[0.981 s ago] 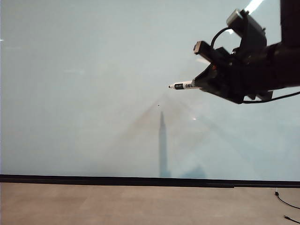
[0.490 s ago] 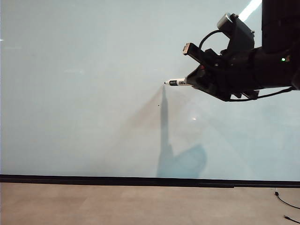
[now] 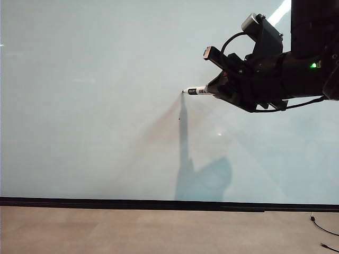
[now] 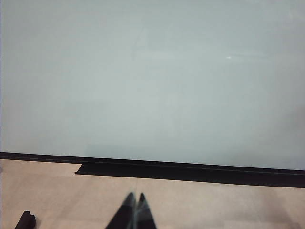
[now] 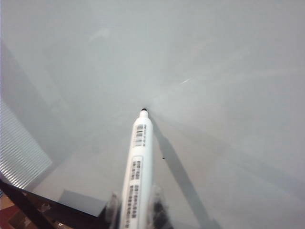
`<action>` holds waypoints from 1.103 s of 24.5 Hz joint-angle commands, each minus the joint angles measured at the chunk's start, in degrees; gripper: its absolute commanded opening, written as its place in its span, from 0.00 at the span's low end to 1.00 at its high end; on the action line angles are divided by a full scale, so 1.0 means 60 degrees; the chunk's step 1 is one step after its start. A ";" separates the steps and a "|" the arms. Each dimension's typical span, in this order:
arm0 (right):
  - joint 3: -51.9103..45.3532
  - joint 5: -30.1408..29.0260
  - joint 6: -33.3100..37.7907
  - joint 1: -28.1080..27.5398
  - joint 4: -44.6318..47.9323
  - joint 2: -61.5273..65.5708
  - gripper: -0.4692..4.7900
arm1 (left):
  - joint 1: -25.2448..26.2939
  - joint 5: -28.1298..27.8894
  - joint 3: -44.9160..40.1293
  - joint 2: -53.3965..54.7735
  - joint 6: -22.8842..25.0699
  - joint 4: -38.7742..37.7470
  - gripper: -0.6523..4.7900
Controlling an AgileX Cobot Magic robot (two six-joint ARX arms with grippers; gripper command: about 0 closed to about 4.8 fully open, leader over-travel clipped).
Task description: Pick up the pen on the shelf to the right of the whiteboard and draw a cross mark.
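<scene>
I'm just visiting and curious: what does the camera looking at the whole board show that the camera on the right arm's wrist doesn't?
Only the exterior view shows the right gripper and its arm from outside and the floor. Only the right wrist view shows the barcode label on the pen. Both show the pen's tip at the whiteboard, with no cross mark drawn yet. The left gripper appears in neither.

Bright, even light — the whiteboard (image 3: 95, 106) carries a soft shadow and glare streak; wrist views slightly hazy.
</scene>
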 commanded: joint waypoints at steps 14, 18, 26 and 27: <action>0.0007 0.0918 0.0036 0.0109 -0.0044 -0.0033 0.08 | 0.0000 0.0033 0.0029 0.0004 0.0040 0.0044 0.11; -0.0015 0.1111 0.0036 0.0109 -0.0047 -0.0033 0.08 | 0.0000 0.0033 0.0029 0.0004 0.0036 0.0044 0.11; -0.0426 0.1508 0.0036 0.0106 0.0299 -0.0036 0.08 | 0.0000 0.0033 0.0029 0.0004 0.0036 0.0044 0.11; -0.0503 0.1574 0.0036 0.0102 0.0364 -0.0036 0.08 | 0.0000 0.0033 0.0029 0.0004 0.0036 0.0044 0.11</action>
